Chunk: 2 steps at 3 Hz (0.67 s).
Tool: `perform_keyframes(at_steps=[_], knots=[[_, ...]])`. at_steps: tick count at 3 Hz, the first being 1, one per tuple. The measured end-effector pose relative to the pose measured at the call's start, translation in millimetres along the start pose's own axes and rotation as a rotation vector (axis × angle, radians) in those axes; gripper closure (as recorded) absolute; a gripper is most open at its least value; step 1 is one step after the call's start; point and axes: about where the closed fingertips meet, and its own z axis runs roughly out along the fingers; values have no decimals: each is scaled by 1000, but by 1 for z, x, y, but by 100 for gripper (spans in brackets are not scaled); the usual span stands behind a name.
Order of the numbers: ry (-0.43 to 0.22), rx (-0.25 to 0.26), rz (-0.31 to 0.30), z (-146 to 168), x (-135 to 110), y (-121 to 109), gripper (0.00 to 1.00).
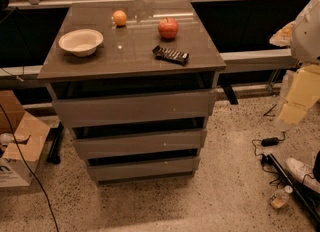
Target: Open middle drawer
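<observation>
Middle drawer point(140, 142) is sitting between the other two fronts, looking shut. Front is looking stiff, glossy, slippery, handleless, so probably best hooking its top edge at the dark gap. Gripper point(296, 103) is hanging at right edge, well apart; it's open.

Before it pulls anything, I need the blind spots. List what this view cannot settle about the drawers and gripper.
- Inside of the middle drawer, camera view: dark gap shadowed under the top drawer.
- The gripper, camera view, right edge: cut off by the frame, outline unclear.
- Label on the dark wrapped bar, camera view: too small to read.
</observation>
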Motion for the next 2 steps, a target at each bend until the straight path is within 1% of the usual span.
perform_keyframes(at_steps=[1, 2], knots=[[0, 0, 0, 0, 0, 0, 0], [-79, -12, -11, 22, -20, 7, 0]])
